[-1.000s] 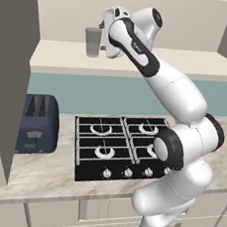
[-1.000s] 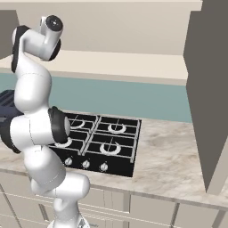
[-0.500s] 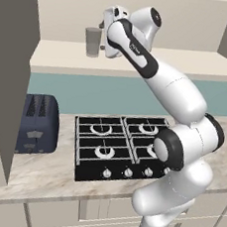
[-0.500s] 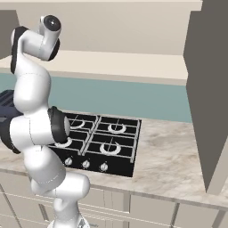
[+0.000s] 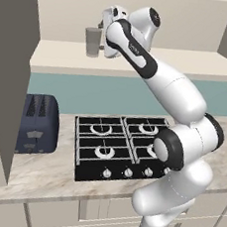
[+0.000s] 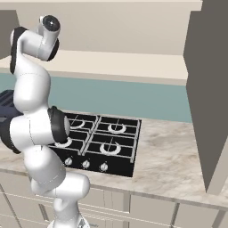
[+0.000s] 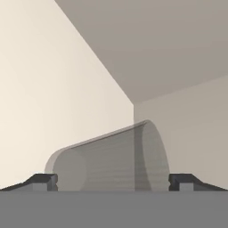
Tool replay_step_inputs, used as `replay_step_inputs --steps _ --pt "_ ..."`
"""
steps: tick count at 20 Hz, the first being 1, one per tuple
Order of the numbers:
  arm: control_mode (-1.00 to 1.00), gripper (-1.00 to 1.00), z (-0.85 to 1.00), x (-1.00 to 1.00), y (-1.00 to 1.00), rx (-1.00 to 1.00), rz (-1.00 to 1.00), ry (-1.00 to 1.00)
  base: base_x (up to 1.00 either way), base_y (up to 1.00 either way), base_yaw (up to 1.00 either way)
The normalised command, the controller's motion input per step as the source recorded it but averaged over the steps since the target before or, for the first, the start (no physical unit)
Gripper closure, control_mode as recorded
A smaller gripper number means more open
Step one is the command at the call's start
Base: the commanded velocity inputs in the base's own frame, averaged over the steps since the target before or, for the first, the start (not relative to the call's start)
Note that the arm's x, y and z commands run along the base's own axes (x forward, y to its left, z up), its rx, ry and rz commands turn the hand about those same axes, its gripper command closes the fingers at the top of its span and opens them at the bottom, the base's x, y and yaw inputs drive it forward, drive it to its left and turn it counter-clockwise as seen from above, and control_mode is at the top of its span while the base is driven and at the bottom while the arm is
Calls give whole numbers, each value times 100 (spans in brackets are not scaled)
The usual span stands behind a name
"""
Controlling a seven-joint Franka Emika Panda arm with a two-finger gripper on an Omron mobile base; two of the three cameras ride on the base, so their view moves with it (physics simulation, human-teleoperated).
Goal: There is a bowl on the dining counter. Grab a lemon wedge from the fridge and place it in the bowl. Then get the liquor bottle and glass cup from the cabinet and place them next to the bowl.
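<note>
The glass cup (image 5: 92,42), a grey translucent tumbler, stands upright on the beige shelf of the open cabinet (image 5: 166,59), toward its left end. My gripper (image 5: 100,37) is raised to shelf height right beside the cup's right side. In the hand view the cup (image 7: 111,158) appears rolled onto its side and lies between the two dark fingertips (image 7: 42,181), which stand wide apart on either side of it without pressing on it. The gripper (image 7: 112,183) is open. The cabinet shelf (image 6: 124,64) runs across the wall, with my arm at its left.
Below the shelf a black gas hob (image 5: 121,146) sits in the marbled worktop (image 5: 43,177). A dark blue toaster (image 5: 37,124) stands to its left. The opened cabinet doors (image 5: 10,74) (image 6: 207,89) hang out over the worktop at either side.
</note>
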Motion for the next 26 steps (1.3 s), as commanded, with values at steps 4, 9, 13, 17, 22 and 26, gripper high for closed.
replay_step_inputs --steps 4,9,13,17,22,26 --pt "-100 -100 0 3 6 0 0 0 0 0 0" --pt "-100 -100 0 6 9 0 0 -1 0 0 0" --pt "-100 -100 0 8 11 0 0 0 0 0 0" --pt "-100 -100 0 7 9 0 0 0 0 0 0" --pt "-100 -100 0 3 3 0 0 0 0 0 0" --pt "-100 -100 -1 0 0 0 -2 0 0 0 0"
